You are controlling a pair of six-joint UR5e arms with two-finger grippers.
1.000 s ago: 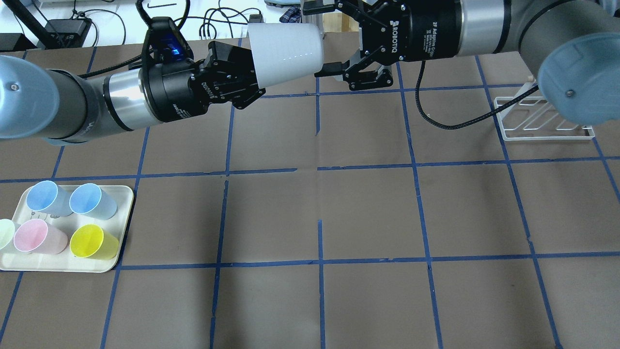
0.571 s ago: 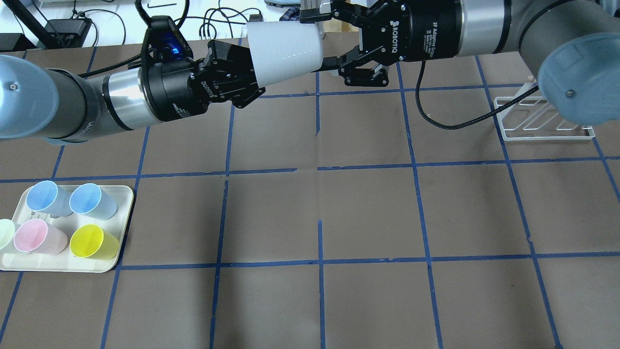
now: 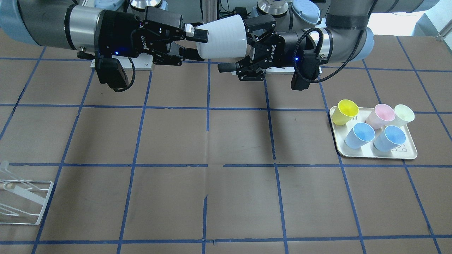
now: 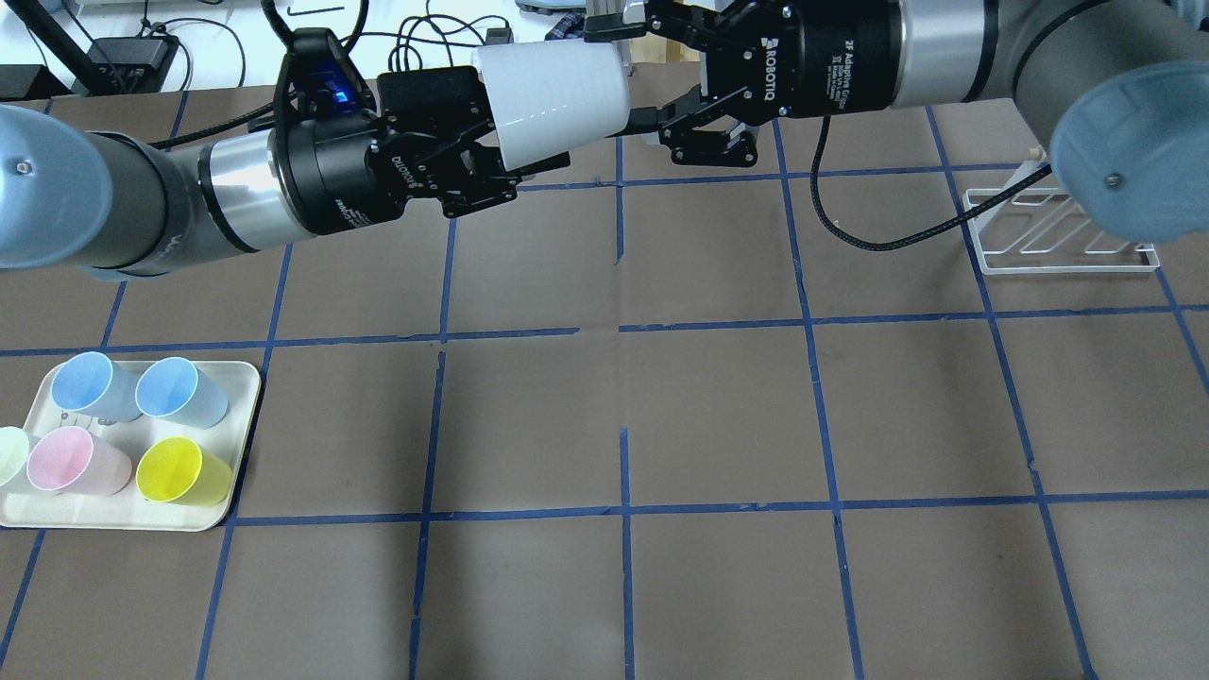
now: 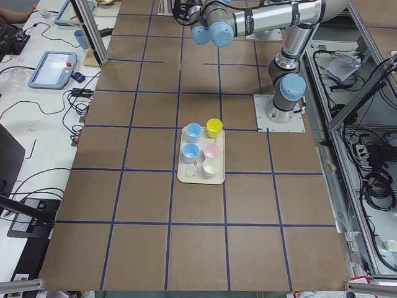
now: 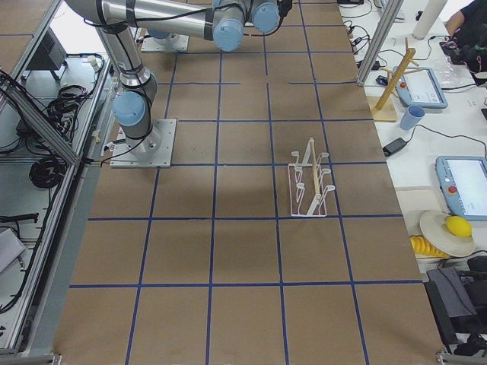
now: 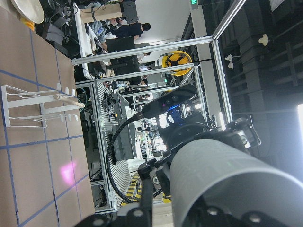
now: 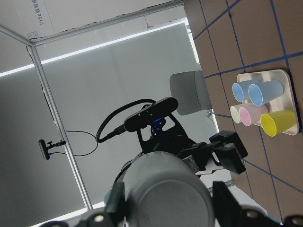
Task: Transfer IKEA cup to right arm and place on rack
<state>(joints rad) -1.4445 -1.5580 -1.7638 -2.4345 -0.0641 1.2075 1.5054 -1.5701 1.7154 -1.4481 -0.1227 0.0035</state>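
The white IKEA cup [image 4: 553, 94] hangs on its side high over the table's far edge, between both grippers; it also shows in the front view [image 3: 222, 38]. My right gripper [image 4: 614, 71] is shut on its narrow base end. My left gripper [image 4: 505, 127] is open, with its fingers spread around the wide rim end and the lower finger clear of the cup wall. The right wrist view shows the cup's closed base [image 8: 163, 189] up close. The white wire rack [image 4: 1058, 236] stands on the table at the far right, partly hidden by my right arm.
A cream tray [image 4: 241, 378] at the near left holds two light-blue cups, a pink one, a yellow cup [image 4: 179, 469] and a pale-green one. The right wrist's black cable [image 4: 878, 241] hangs towards the rack. Brown paper with blue tape lines covers the table.
My right gripper closed its fingers onto the cup's base end. My left gripper then opened its fingers off the rim end, and the cup shifted slightly.
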